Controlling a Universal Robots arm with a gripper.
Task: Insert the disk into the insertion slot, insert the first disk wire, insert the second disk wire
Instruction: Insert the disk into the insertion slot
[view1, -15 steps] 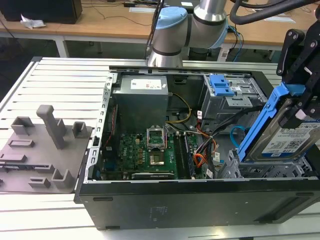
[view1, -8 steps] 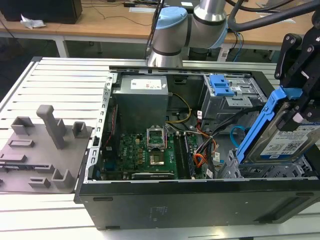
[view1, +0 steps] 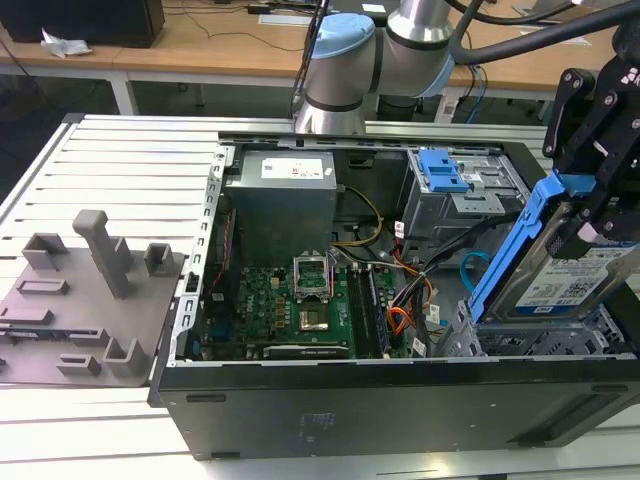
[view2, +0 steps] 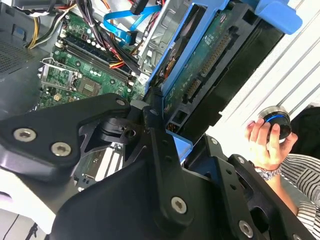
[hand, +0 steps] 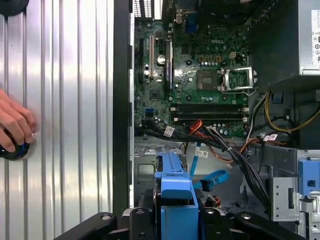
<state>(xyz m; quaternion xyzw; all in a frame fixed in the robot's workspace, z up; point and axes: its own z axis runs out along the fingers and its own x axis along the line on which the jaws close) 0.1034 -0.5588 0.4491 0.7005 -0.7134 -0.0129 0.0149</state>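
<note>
Black links of the gripper (view2: 167, 117) are crowding the front of both wrist views, and its fingers (view2: 160, 150) are clamping the disk (view2: 200, 65) by the edge of its blue carrier (view2: 175, 60). In the second wrist view the disk is showing its green circuit side.

In the exterior view the gripper (view1: 598, 222) is holding the disk (view1: 560, 275) tilted, label facing the exterior camera, at the exterior view's right end of the open computer case (view1: 400, 410). Its lower edge is reaching down to the top of the insertion slot (view1: 530, 342) — the low silver cage — though I cannot tell whether the two are touching.

The second disk wire (view1: 470, 268) is looping just beside the disk, between it and the tall grey cage (view1: 450, 195). An orange cable (view1: 400, 320) is lying near the motherboard (view1: 300, 300). Outside the case, a person's hand (view2: 265, 137) is resting on a round black knob (view2: 276, 120) on the ribbed table (view1: 130, 160).
</note>
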